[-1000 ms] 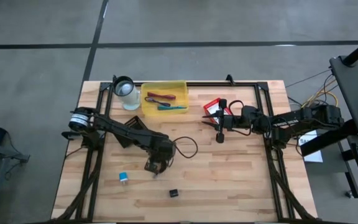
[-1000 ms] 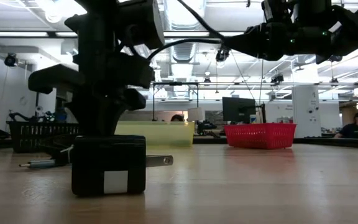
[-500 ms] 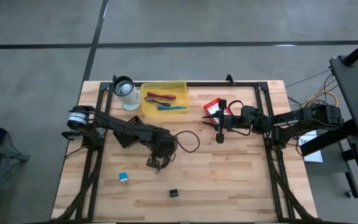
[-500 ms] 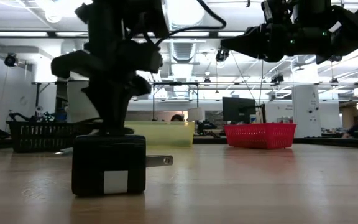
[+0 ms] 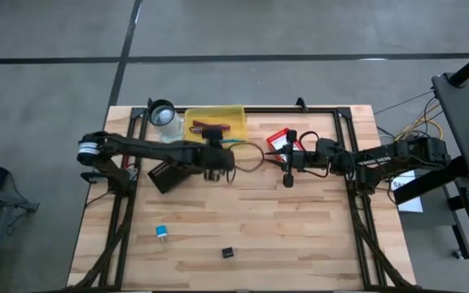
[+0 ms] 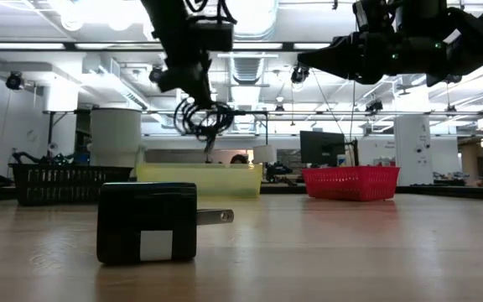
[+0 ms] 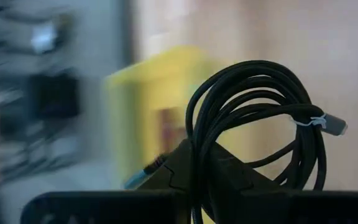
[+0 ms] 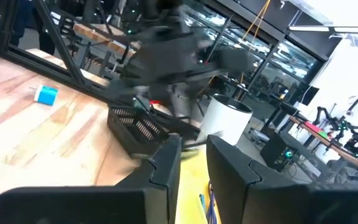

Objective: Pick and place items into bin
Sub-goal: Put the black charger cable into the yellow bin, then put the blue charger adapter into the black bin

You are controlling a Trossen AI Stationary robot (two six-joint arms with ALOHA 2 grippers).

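Black coiled cable (image 7: 253, 130) is clamped in the left tool (image 5: 212, 163) and hangs clear of the bench (image 5: 300, 236), just beside the yellow bin (image 5: 234, 114) on its near edge. The bin holds a maroon strip (image 5: 210, 126) and a teal pen (image 5: 228, 141). Tiny blue-white piece (image 5: 161, 233) and small black cube (image 5: 228, 253) lie on the bench, well apart from the bin. Right tool (image 8: 191, 163) waits at mid-bench beside a red basket (image 5: 278, 139), fingers slightly apart.
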